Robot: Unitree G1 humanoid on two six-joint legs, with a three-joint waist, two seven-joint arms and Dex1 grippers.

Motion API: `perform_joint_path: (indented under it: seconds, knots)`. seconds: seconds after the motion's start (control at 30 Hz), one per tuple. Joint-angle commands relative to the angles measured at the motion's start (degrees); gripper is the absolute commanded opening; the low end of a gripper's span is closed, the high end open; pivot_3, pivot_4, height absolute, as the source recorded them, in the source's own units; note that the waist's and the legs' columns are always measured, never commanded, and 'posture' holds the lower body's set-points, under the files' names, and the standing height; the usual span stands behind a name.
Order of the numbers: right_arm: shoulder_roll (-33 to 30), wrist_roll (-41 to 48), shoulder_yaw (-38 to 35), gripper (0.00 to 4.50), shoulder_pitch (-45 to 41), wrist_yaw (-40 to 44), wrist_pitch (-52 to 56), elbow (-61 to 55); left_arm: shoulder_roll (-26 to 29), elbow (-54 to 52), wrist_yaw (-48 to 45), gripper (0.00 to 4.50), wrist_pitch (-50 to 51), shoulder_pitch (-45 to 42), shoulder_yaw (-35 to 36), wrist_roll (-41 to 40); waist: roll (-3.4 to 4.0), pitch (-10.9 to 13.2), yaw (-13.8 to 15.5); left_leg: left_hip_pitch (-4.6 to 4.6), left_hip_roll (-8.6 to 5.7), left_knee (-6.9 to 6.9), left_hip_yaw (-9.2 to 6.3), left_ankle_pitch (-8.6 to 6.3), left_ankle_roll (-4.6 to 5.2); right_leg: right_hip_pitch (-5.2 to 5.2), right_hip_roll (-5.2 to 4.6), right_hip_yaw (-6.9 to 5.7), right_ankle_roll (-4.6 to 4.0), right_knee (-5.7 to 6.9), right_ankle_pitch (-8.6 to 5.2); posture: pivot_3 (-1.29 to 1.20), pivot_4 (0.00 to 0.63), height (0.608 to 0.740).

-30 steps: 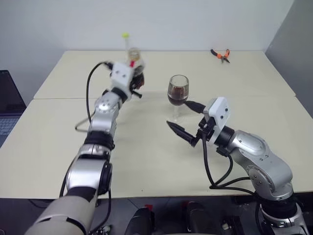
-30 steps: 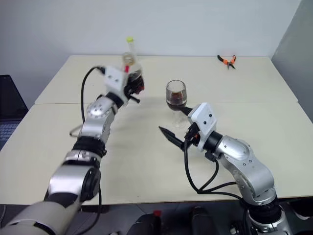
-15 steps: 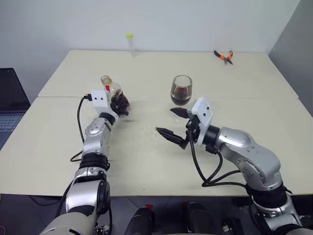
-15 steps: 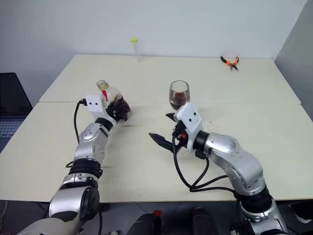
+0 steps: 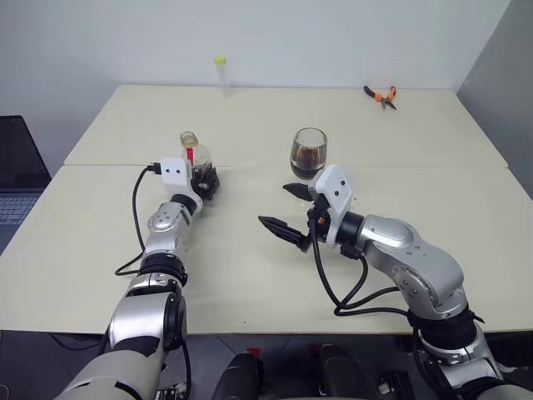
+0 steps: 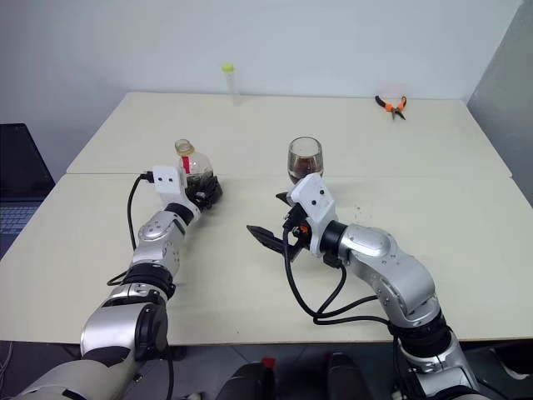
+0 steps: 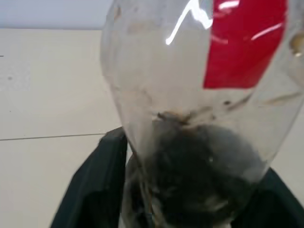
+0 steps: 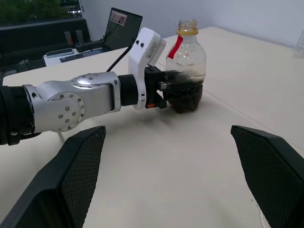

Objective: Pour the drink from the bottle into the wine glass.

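The bottle (image 5: 194, 150) stands upright on the table with no cap on, a red label at its neck and a little dark drink (image 8: 186, 100) in its bottom. My left gripper (image 5: 205, 182) is open around its base, one finger (image 7: 92, 190) on each side. To the right stands the wine glass (image 5: 309, 152), with dark drink (image 5: 307, 165) in its bowl. My right gripper (image 5: 275, 204) hangs open and empty in front of the glass, pointing towards the bottle.
A slim clear tube (image 5: 221, 73) with a yellow-green cap stands at the table's far edge. Orange-handled pliers (image 5: 379, 94) lie at the far right. A laptop (image 5: 17, 167) sits off the table's left side. A seam runs across the tabletop behind the bottle.
My left arm has brought the raised, tilted bottle down and set it upright on the table, and its gripper has opened. The right gripper has drifted slightly left.
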Motion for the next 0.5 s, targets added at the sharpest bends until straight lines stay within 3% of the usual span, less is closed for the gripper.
perform_joint_path:
  seconds: [0.03, 0.1, 0.27, 0.5]
  knots:
    - [0.3, 0.5, -0.9, 4.5, -0.5, -0.2, 0.0, -1.4, 0.2, -1.9, -0.3, 3.96, -2.4, 0.8, -0.2, 0.3, 0.0, 0.0, 0.0, 0.0, 0.0, 0.0, 0.0, 0.0, 0.0, 0.0, 0.0, 0.01, 0.0, 0.0, 0.0, 0.0, 0.15, 0.74]
    - [0.3, 0.3, -0.9, 4.5, -0.7, -0.1, 0.0, -1.1, -0.1, -3.5, -0.7, 4.45, -2.4, 1.9, -0.3, 0.1, 0.0, 0.0, 0.0, 0.01, 0.0, 0.0, 0.0, 0.0, 0.0, 0.0, 0.0, 0.01, 0.0, 0.0, 0.0, 0.0, 0.15, 0.74]
    - [-0.2, -0.5, -1.1, 4.5, 0.0, -0.2, -0.7, -1.0, -0.8, -11.3, -0.3, 4.45, -0.7, 6.3, -0.7, -0.2, 0.0, 0.0, 0.0, 0.0, 0.01, -0.01, -0.01, 0.0, 0.0, 0.0, 0.0, 0.01, 0.0, 0.0, 0.0, 0.0, 0.15, 0.74]
    - [-0.2, -1.4, -8.2, 4.5, 10.5, -3.1, -6.9, -4.1, -1.5, -38.6, 0.5, 4.45, 11.3, 22.2, -0.3, -3.9, 0.02, -0.1, 0.1, 0.0, 0.04, -0.06, 0.0, -0.01, -0.01, 0.02, -0.25, 0.04, 0.0, -0.07, 0.0, 0.0, 0.15, 0.74]
